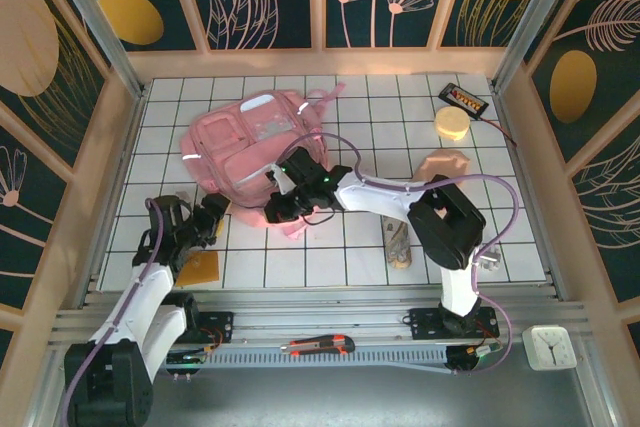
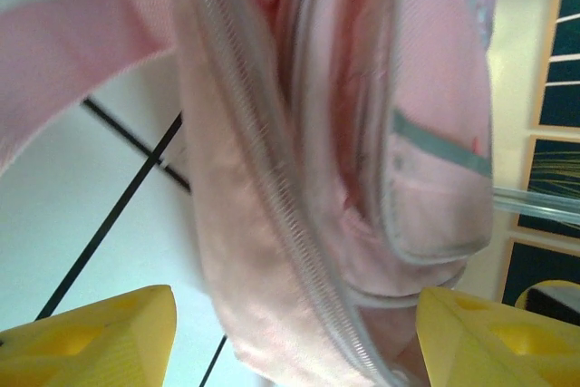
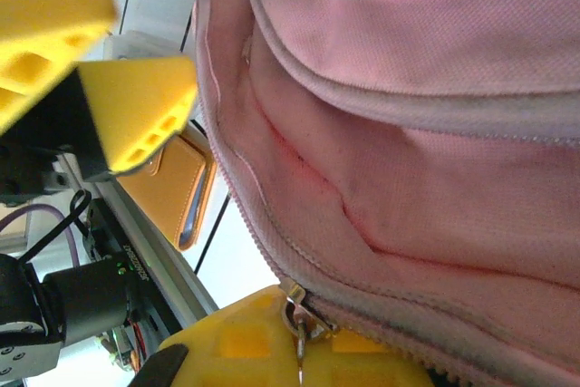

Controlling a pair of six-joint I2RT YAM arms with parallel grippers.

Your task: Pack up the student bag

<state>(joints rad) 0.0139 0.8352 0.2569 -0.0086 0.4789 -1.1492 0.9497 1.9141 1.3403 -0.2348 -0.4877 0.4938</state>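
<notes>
The student bag (image 1: 245, 137), a soft pink backpack with silver strips, lies at the back left of the table. My right gripper (image 1: 283, 204) is at its near edge, shut on the metal zipper pull (image 3: 299, 325) of the partly open zip. My left gripper (image 1: 214, 210) stands open just left of that edge. In the left wrist view its yellow fingers (image 2: 91, 337) flank the bag's zipper seam (image 2: 299, 224) without closing on it, and the gripper (image 2: 290, 355) is wide apart. The left fingers also show in the right wrist view, as a yellow fingertip (image 3: 136, 115).
An orange wallet (image 1: 203, 267) lies flat near the left arm, seen again (image 3: 172, 188). At the right are a black device (image 1: 463, 99), a cream disc (image 1: 452, 124), a peach-pink cloth piece (image 1: 445, 162) and a patterned roll (image 1: 397, 242). A box cutter (image 1: 318, 346) rests on the front rail.
</notes>
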